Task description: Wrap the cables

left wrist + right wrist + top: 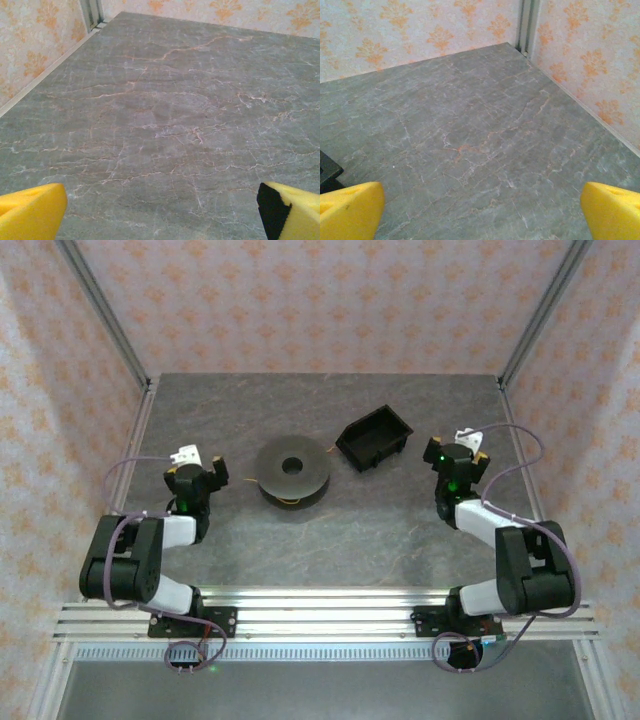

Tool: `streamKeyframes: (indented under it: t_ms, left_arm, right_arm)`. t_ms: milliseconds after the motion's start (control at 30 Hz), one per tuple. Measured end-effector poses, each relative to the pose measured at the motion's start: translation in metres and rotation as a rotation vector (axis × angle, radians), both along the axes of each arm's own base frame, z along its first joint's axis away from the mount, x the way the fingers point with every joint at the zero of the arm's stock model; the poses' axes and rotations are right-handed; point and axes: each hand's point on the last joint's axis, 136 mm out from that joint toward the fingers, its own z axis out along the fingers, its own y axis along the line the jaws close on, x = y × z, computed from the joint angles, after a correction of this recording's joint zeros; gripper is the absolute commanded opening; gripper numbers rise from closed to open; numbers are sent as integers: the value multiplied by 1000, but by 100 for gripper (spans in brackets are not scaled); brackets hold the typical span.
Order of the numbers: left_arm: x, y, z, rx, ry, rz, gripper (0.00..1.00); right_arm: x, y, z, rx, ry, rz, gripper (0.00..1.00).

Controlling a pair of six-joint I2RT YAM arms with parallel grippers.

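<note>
A flat black spool (292, 469) lies in the middle of the table. Thin yellow-orange cables (288, 503) peek out from under its near rim, and a short bit shows at its left side. My left gripper (196, 472) hovers left of the spool, apart from it, and stands open. In the left wrist view its yellow fingertips (31, 212) sit at the bottom corners, and the left gripper (160, 215) has bare table between them. My right gripper (458, 458) is open at the far right, and the right gripper (480, 212) holds nothing.
A black bin (374, 437) stands tilted just right of the spool, and its corner (327, 172) shows at the left edge of the right wrist view. The grey marble table (330, 540) is walled by patterned panels with metal posts (526, 25) at the corners.
</note>
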Motion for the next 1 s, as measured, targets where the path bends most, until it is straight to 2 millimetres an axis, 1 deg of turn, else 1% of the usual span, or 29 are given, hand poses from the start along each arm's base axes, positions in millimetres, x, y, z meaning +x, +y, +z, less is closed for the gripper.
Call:
streamKeyframes:
  t_ms: [67,100,167,233,333,400,467,533,633,700,767,833,933,1000]
  left_arm:
    - [-5,0,-14,3,28,-1,99]
    - [-7,0,-15,3,35,-1,99]
    - [-3,0,-10,10,17,-4,99]
    - [0,0,-6,16,8,-8,99]
    - [3,0,-1,25,-8,-11,99]
    - [4,0,0,26,-10,-11,99]
    - [4,0,0,25,-11,-11,99]
    - [4,0,0,26,-11,-11,99]
    - [4,-2,0,26,-10,-21,99]
    - [8,-8,0,27,-5,-60,99]
    - [12,-13,3,27,-8,-92,99]
    - [15,-15,5,27,-12,-107,99]
    - [15,-18,5,30,-8,-124,99]
    - [16,-19,5,31,-7,-131,99]
  right_arm:
    - [2,2,1,-1,-3,24,100]
    - [2,3,2,-3,-4,32,100]
    - [1,3,4,-10,-4,41,100]
    - [-4,0,6,-3,-6,45,100]
    - [-19,-13,6,16,-25,17,100]
    - [-29,-17,-5,21,-21,5,100]
    - [-37,-15,-27,27,21,19,100]
    - [-40,-13,-41,31,49,29,100]
    - [-32,-8,-53,38,53,59,99]
    - [-26,-2,-66,44,62,94,99]
    - [-27,1,-80,50,109,114,100]
    - [-21,3,-78,51,115,124,99]
    - [-9,6,-65,54,82,136,99]
    - [-7,6,-62,55,72,139,99]
